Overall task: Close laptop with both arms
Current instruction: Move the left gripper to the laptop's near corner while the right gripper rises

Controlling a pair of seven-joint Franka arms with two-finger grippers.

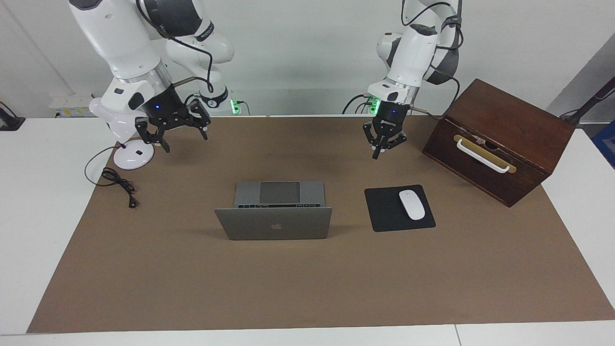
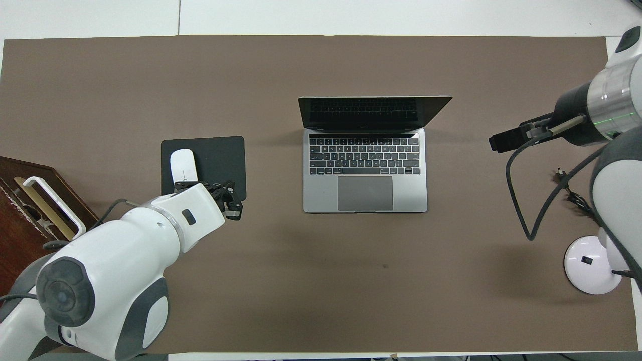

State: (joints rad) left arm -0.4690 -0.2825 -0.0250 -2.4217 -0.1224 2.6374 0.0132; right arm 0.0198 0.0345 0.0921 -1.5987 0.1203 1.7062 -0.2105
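While both arms hang short of their work, the right tool (image 1: 186, 142) hovers with its fingers spread wide above the brown mat, farther out than the desk lamp's base (image 1: 133, 156), toward the right arm's end. The left tool (image 1: 377, 154) hangs over the brown mat just nearer to the robots than the mouse pad (image 1: 384, 211); whether it is open or closed I cannot tell. A wooden box (image 1: 499, 139) sits toward the left arm's end.

Farther out, mid-counter and beside the mouse pad with its white mouse (image 1: 412, 204), stands the laptop (image 2: 365, 170), untouched. Its trackpad faces the robots and its lid is raised at the far end.

To close it well, I judge each tool should travel up and over the keyboard deck, meet the lid's top edge near its own corner, then press toward the robots and down together. Even pressure keeps the thin lid from twisting; a slow finish spares the screen.
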